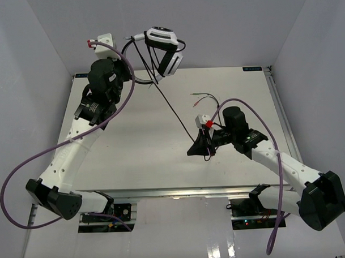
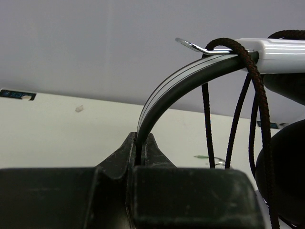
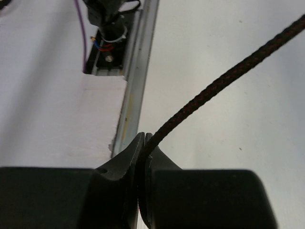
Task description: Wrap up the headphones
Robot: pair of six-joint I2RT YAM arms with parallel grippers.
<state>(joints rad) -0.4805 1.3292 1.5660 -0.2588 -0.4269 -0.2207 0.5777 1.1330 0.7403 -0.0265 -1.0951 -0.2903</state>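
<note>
White tabletop mid-frame, pale grey walls around, left gripper clamped on headphones headband upper centre, right gripper pinching their black cable.

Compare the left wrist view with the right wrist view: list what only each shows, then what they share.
Only the left wrist view: the left gripper shut on the headband, several loops of cable hanging over it, and a dark earcup at the right edge. Only the right wrist view: the right gripper shut on a single strand, plus the table's metal edge rail and a purple robot cable. Both: the braided black cable and the white table.
</note>
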